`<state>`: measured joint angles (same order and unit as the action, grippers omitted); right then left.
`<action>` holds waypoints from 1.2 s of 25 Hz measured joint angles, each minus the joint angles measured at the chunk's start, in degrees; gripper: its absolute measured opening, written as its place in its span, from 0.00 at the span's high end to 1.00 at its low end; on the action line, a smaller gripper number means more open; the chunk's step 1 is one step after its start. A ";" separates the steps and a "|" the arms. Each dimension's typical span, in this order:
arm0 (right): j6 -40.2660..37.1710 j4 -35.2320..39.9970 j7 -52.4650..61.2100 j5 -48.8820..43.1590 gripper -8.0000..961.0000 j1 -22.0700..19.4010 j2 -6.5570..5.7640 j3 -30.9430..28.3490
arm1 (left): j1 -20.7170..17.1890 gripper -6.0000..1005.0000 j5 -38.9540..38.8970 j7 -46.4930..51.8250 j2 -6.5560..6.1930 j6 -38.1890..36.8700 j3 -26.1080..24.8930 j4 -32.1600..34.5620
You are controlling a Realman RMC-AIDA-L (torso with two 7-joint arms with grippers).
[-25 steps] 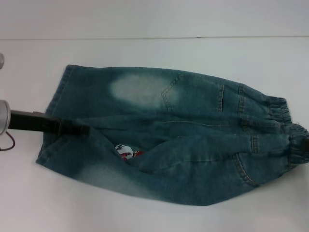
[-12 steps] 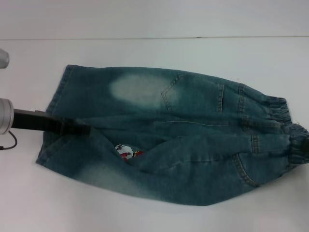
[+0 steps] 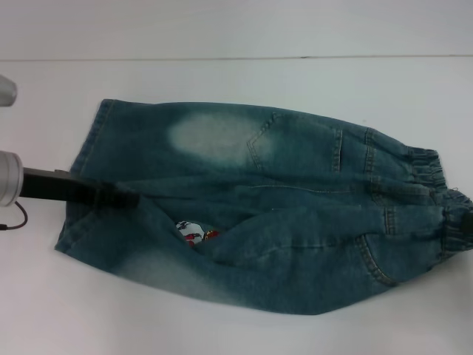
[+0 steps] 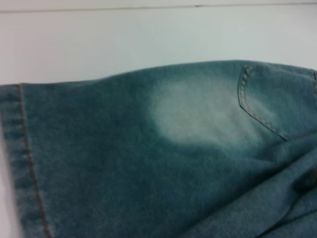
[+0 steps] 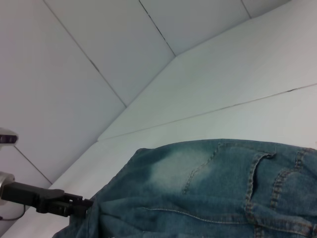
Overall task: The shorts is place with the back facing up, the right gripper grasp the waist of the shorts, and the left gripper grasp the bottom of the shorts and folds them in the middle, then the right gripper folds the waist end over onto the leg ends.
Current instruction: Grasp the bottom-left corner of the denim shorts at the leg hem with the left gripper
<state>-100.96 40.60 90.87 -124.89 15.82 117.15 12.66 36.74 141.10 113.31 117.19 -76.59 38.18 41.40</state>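
The blue-green denim shorts lie folded lengthwise on the white table, leg hems to the left and elastic waist to the right. A pale faded patch and a back pocket face up, and part of the cartoon print peeks out of the fold. My left gripper reaches in over the hems and is part open at the denim; the right wrist view shows its tip meeting the cloth. My right gripper sits at the bunched waist, mostly cut off by the picture's edge. The left wrist view shows only one shorts leg.
The white table runs back past a seam line with more white table behind it. A thin dark cable hangs below the left arm's silver cuff.
The left arm's silver cuff has shifted very slightly; the shorts and both grippers stay almost where they were.
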 joint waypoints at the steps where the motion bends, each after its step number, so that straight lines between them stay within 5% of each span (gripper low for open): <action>1: -0.01 0.01 0.00 0.00 0.95 0.00 0.00 0.00 | 0.00 0.32 0.00 0.07 0.06 -0.01 0.50 0.00; 30: -0.11 0.06 0.00 0.12 0.95 -0.09 0.00 0.00 | 0.14 0.35 0.02 0.36 0.45 1.29 2.10 0.14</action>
<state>-101.07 40.67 90.87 -124.76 15.73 117.15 12.65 36.88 141.12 113.68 117.64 -75.30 40.27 41.53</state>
